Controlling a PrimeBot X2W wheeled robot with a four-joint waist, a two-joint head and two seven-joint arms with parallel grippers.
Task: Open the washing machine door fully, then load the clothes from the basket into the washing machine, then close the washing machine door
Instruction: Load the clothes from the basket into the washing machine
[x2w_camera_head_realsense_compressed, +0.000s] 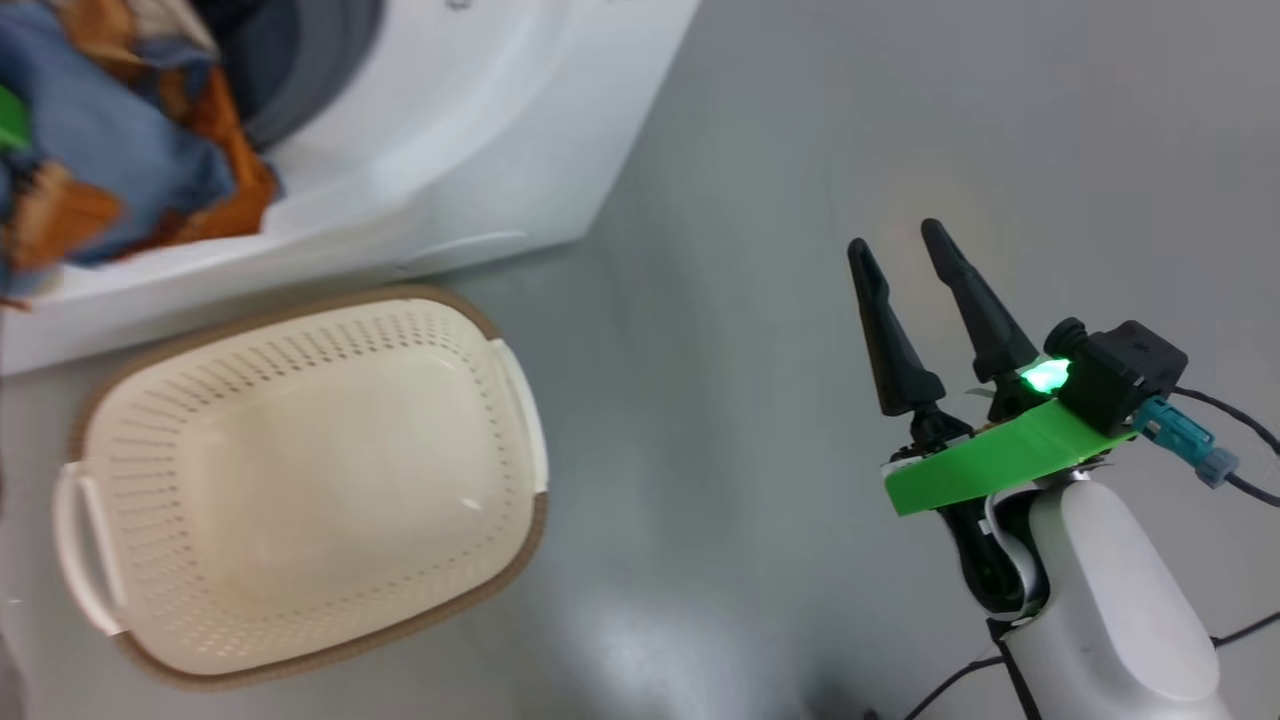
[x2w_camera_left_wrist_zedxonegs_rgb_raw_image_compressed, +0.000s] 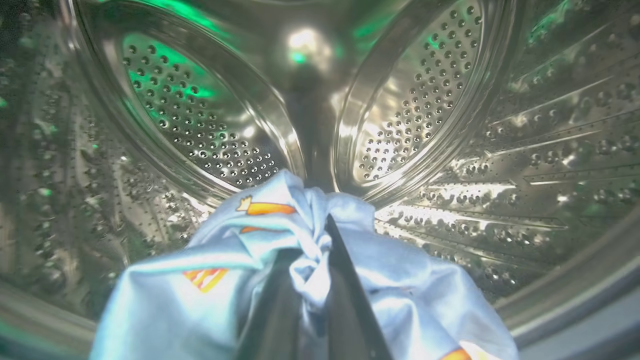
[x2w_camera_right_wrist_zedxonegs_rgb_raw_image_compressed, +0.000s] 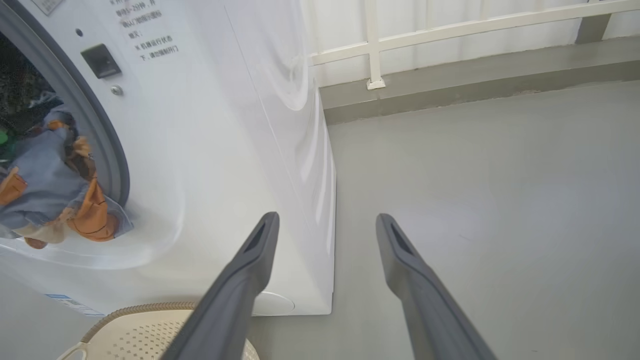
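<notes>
left wrist view: clothes (x2w_camera_left_wrist_zedxonegs_rgb_raw_image_compressed: 410, 290) in left claw (x2w_camera_left_wrist_zedxonegs_rgb_raw_image_compressed: 307, 240), inside drum (x2w_camera_left_wrist_zedxonegs_rgb_raw_image_compressed: 550, 150)

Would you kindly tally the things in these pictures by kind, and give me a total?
washing machine: 1
basket: 1
clothes bundle: 1
claws: 2, the left claw and the right claw
Total: 5

I see a smooth grey floor (x2w_camera_head_realsense_compressed: 780, 150). The big white washing machine (x2w_camera_head_realsense_compressed: 480, 150) stands on it. The cream basket (x2w_camera_head_realsense_compressed: 300, 350) sits just in front of the washing machine.
</notes>
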